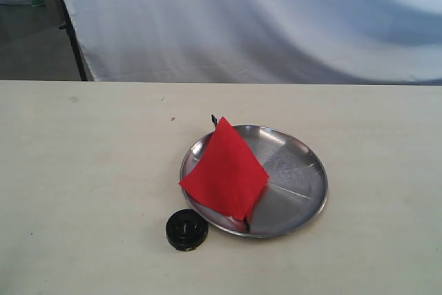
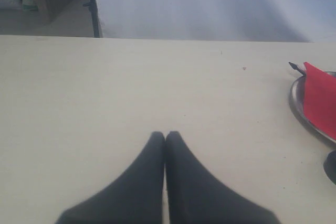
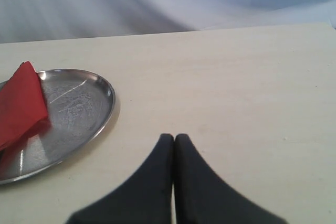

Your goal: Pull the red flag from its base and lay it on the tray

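Note:
The red flag (image 1: 225,170) lies across the left half of the steel tray (image 1: 297,177), its black pole tip (image 1: 214,119) poking over the far rim. The round black base (image 1: 186,229) stands alone on the table, just off the tray's near left rim. Neither gripper shows in the exterior view. My left gripper (image 2: 165,136) is shut and empty, well to the left of the tray (image 2: 296,100) and flag (image 2: 320,95). My right gripper (image 3: 174,138) is shut and empty, above the table to the right of the tray (image 3: 84,108) and flag (image 3: 21,103).
A pale table (image 1: 83,170) runs across the whole scene. A white cloth backdrop (image 1: 262,18) hangs behind its far edge, with a dark stand leg (image 1: 72,32) at the back left.

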Controlling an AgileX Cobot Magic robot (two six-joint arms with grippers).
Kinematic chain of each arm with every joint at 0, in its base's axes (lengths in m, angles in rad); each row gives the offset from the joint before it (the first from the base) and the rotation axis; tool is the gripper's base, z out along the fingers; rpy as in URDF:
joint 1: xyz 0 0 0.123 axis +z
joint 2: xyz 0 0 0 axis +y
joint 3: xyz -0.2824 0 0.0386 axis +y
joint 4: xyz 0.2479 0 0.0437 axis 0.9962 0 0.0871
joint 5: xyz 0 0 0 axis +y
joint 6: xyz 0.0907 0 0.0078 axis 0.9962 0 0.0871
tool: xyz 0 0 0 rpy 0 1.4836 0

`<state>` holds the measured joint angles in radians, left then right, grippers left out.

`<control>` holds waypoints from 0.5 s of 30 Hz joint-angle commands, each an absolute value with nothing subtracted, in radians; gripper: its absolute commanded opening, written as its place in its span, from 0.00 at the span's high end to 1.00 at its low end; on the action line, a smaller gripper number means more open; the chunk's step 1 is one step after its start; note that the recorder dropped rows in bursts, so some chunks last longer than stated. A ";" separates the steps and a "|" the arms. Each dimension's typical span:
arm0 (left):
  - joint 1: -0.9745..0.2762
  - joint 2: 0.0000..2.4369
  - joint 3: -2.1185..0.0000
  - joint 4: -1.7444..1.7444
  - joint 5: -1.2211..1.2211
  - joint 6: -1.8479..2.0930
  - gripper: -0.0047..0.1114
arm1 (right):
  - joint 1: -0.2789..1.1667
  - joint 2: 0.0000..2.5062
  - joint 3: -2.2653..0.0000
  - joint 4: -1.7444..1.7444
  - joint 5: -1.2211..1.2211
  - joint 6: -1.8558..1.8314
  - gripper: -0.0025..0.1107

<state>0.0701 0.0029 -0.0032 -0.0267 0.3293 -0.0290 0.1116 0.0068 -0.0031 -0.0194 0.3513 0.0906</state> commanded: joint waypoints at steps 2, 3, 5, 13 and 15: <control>0.071 0.000 0.000 -0.029 0.324 -0.030 0.96 | 0.113 0.000 0.000 -0.024 0.349 0.088 0.98; 0.071 0.000 0.000 -0.029 0.324 -0.030 0.96 | 0.113 0.000 0.000 -0.024 0.349 0.088 0.98; 0.071 0.000 0.000 -0.029 0.324 -0.030 0.96 | 0.113 0.000 0.000 -0.024 0.349 0.088 0.98; 0.071 0.000 0.000 -0.029 0.324 -0.030 0.96 | 0.124 0.000 0.000 -0.024 0.349 0.099 0.98; 0.071 0.000 0.000 -0.029 0.324 -0.030 0.96 | 0.124 0.000 0.000 -0.024 0.349 0.099 0.98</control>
<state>0.0701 0.0029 -0.0032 -0.0267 0.3293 -0.0290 0.1219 0.0068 -0.0031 -0.0194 0.3513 0.0948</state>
